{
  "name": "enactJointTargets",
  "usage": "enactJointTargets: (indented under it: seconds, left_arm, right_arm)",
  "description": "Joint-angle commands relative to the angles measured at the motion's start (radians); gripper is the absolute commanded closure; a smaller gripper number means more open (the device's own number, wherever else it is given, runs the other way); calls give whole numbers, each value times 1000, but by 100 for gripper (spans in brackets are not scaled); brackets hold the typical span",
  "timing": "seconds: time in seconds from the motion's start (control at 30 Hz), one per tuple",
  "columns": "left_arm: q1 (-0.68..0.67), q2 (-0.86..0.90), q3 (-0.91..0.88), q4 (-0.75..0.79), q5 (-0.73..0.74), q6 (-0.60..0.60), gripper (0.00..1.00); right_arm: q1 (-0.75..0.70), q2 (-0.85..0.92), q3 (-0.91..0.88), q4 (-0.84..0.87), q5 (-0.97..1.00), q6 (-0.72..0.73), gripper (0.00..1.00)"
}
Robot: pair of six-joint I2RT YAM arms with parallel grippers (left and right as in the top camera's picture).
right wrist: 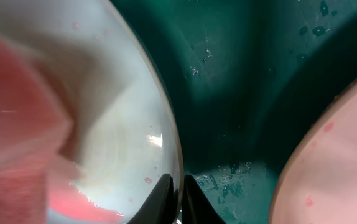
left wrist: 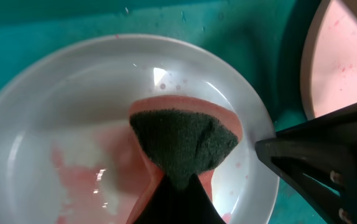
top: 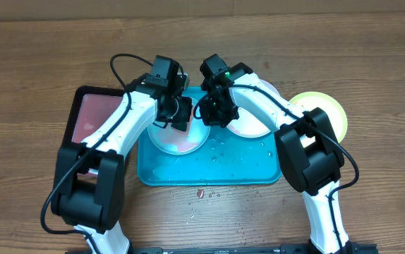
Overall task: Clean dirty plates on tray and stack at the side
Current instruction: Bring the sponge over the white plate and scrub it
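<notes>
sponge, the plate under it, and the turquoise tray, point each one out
sponge [left wrist: 185, 140]: left wrist view, middle of its dark green scouring face.
plate [left wrist: 73, 99]: left wrist view, bare inner slope, upper left.
tray [top: 188, 173]: overhead view, bare floor near the front rim.

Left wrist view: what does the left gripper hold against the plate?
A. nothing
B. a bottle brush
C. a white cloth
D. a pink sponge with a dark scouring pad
D: the left gripper clamps a pink sponge, dark scouring side towards the camera, on the red-smeared plate.
</notes>
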Motion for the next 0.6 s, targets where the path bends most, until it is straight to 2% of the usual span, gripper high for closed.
enactJointTargets:
  seconds: [0.0,0.23,0.4,0.57]
  left_arm:
    - [-6,58,13,1,28,-49,96]
    - [3,125,13,-37,-80,-50,96]
    - [48,79,14,-72,-181,-53,96]
    - [107,18,21,-75,-188,-9,96]
  right_arm:
    - [2,8,10,1,10,2,92]
    - [2,8,10,-6,10,1,92]
    - [2,8,10,-6,10,1,92]
    - [2,8,10,-6,10,2,92]
